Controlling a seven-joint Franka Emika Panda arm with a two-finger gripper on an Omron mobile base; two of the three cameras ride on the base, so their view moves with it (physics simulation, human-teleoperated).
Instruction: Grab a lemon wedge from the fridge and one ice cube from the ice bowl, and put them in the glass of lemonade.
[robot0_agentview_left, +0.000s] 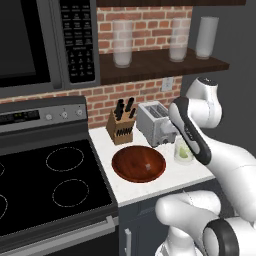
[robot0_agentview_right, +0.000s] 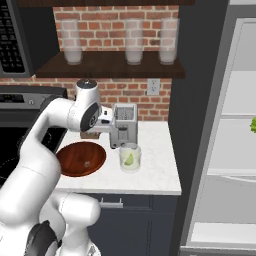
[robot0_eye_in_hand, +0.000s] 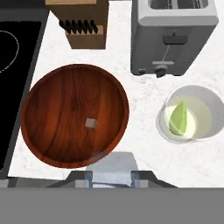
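A white stone counter (robot0_eye_in_hand: 144, 157) runs between the black stove (robot0_agentview_left: 50, 185) and the open fridge (robot0_agentview_right: 240, 150), with a brick wall and a shelf of tall glasses (robot0_agentview_right: 134, 40) behind it. My hand camera looks straight down on it. The gripper (robot0_eye_in_hand: 111, 177) is pinched narrow, and a pale ice cube (robot0_eye_in_hand: 111, 162) sits between its tips, so I judge the cube is held. It hangs well above the bowl (robot0_eye_in_hand: 30, 109), where a spare cube (robot0_eye_in_hand: 90, 123) lies near the middle. The glass (robot0_eye_in_hand: 205, 105) stands on the counter beside the bowl, in front of the toaster (robot0_eye_in_hand: 175, 30), and the lemon wedge (robot0_eye_in_hand: 178, 119) is already in the lemonade. What is left, as I read it, is to carry the ice cube across to the glass. I would keep the hand high enough to pass the rim, go sideways without tilting, centre the cube over the liquid and not the edge, and part the jaws only there. Too low a release risks knocking the glass, and too high a one may splash. The knife block (robot0_eye_in_hand: 85, 30) is well out of the path. The microwave (robot0_agentview_left: 30, 45) keypad and the stove panel carry markings, too small for me to read. I see no brand names.
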